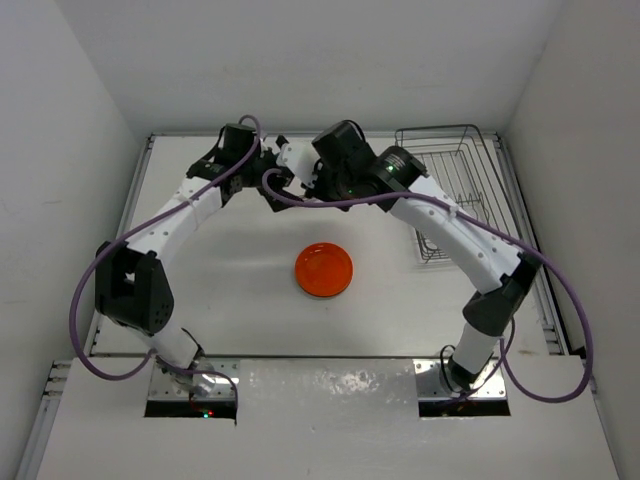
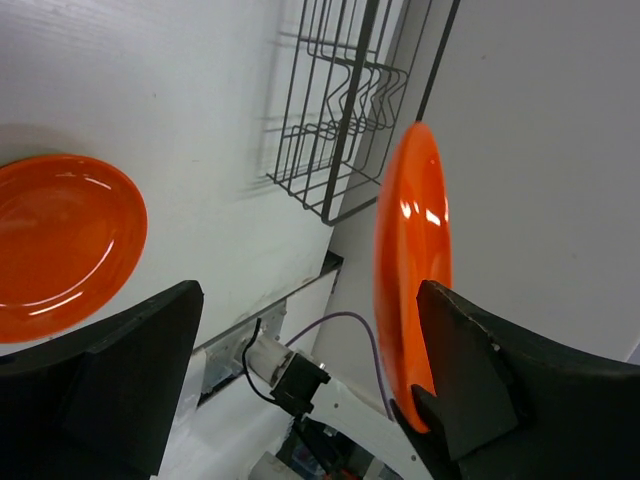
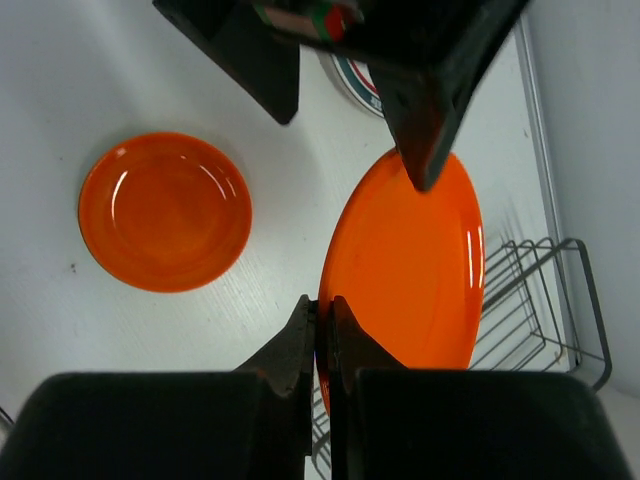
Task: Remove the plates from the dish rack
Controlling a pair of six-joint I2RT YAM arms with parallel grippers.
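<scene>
Handover, by the look of it. Right fingers (image 3: 292, 350) are pinched narrow on the lower rim of an orange plate (image 3: 410, 270), which is held on edge above the counter (image 1: 220, 290). Left fingers (image 2: 480, 380) are spread wide and straddle the same plate. One tip sits right against the upper rim; contact is hard to confirm. Rack (image 1: 450, 175) stands well apart at the far right. Second plate (image 1: 323, 270) lies flat mid-counter.

To do this well, centre the rim between the left fingers before closing and take a deep bite. Only then should the right fingers release. Hold the plate steady on edge; a glazed rim probably slips under a shallow pinch.
</scene>
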